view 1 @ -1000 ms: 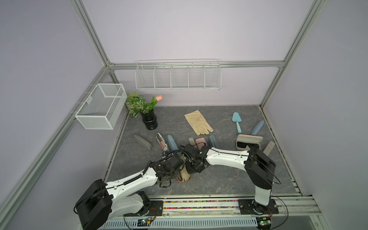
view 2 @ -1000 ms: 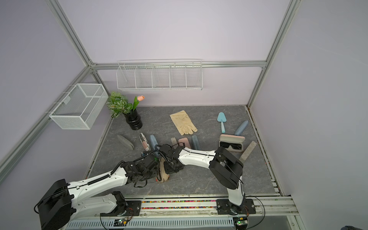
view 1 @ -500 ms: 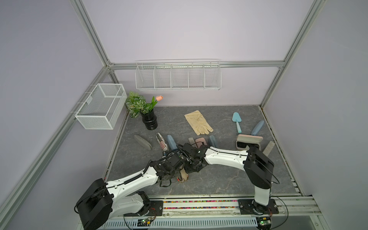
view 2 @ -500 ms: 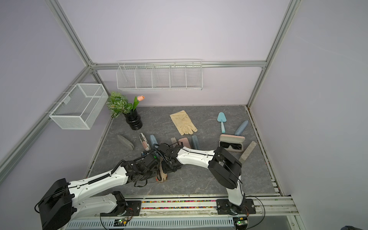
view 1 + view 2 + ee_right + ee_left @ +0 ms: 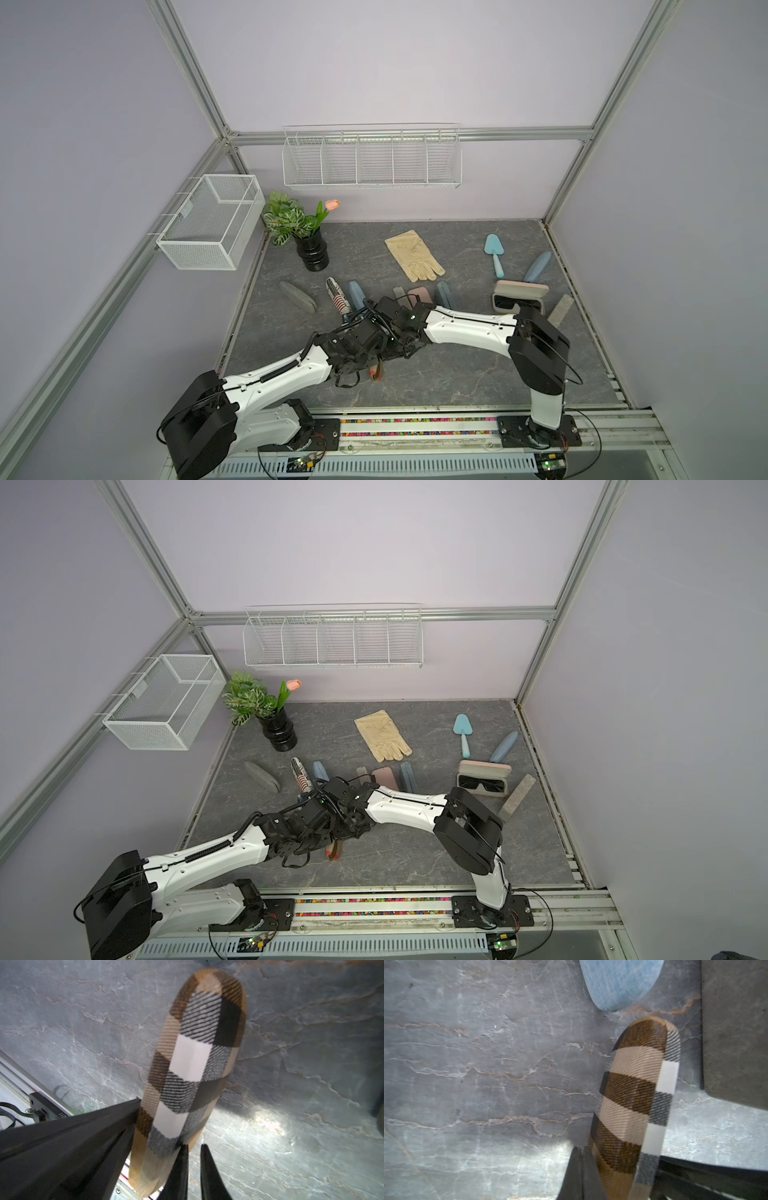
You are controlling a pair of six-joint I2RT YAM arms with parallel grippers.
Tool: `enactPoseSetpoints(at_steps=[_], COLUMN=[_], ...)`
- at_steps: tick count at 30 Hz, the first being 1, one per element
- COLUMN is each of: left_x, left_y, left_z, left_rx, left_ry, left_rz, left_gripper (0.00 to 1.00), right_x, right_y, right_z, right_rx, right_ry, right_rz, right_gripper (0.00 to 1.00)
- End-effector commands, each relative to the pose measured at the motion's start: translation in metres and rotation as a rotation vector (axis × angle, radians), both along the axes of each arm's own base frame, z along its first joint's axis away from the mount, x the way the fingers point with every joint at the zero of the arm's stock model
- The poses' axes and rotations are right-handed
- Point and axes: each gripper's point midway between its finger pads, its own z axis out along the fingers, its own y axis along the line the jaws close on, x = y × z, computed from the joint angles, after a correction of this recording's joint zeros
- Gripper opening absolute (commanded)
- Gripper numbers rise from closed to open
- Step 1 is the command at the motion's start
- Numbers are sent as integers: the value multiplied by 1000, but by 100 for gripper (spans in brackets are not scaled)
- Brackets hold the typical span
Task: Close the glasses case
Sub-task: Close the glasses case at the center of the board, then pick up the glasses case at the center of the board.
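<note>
With the left gripper (image 5: 581, 1150) pinched together and the right gripper (image 5: 194, 1148) nearly so, both should squeeze the plaid glasses case (image 5: 191, 1059) evenly, near the front edge of the tabletop (image 5: 457, 374).

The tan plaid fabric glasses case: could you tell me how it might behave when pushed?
The tan plaid fabric glasses case holds a smooth oval shell, so it is probably stiff. Its rounded sides suggest it may rock or roll. The woven cover likely resists slipping.

Top views: high at front, looking down over whole tabletop (image 5: 457, 374); wrist views: close above it, both sharing plaid glasses case (image 5: 633, 1095).
</note>
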Motion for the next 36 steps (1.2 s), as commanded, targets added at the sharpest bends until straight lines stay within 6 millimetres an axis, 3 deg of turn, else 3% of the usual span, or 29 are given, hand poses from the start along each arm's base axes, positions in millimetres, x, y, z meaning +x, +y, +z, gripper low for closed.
enactPoseSetpoints(at_steps=[1,5,12,19,24,27,36], left_x=[20,19,15,15,16,16,18], left_y=[-23,-10,5,0,-13,-19,-35], left_z=[40,42,45,46,42,31,1], left_rx=[-123,-119,-115,-130,-154,-135,-73], left_ry=[-130,-166,-194,-192,-171,-136,-41], left_rz=[1,31,56,43,3,-11,-41], left_gripper=[2,16,25,45,60,63,59], right_x=[-14,-11,-4,6,16,23,36], right_y=[-2,-13,-32,-50,-73,-91,-143], right_z=[-11,-10,-7,10,26,36,58], right_rx=[-24,-50,-96,-126,-134,-137,-129], right_ry=[11,-4,-28,-85,-129,-154,-206], right_rz=[6,-12,-34,-62,-106,-139,-240], right_gripper=[16,16,16,22,36,49,59])
